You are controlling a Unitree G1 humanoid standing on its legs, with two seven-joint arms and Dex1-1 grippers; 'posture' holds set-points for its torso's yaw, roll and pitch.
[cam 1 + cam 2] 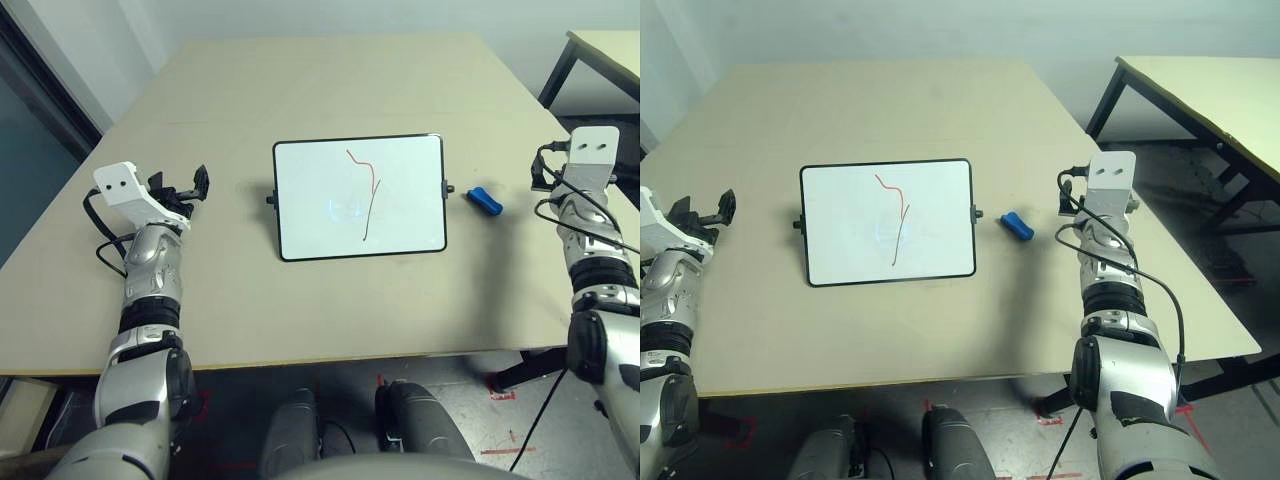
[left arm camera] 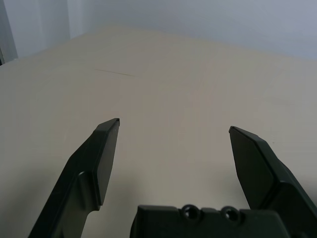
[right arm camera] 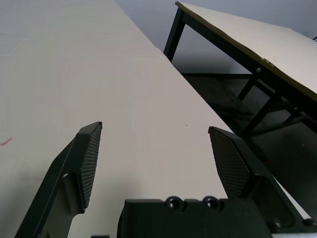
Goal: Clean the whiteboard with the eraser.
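Two wide-open black grippers, left [image 2: 174, 124] and right [image 3: 155, 126], are waiting empty; the blue oblong eraser [image 1: 484, 201] is lying beside the white rectangular black-framed whiteboard [image 1: 360, 198], probably placed for my right arm's easy reach.

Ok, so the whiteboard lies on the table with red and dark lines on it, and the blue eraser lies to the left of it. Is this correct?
Not quite: the blue eraser lies to the right of the whiteboard, as the left eye view shows. The rest is right.
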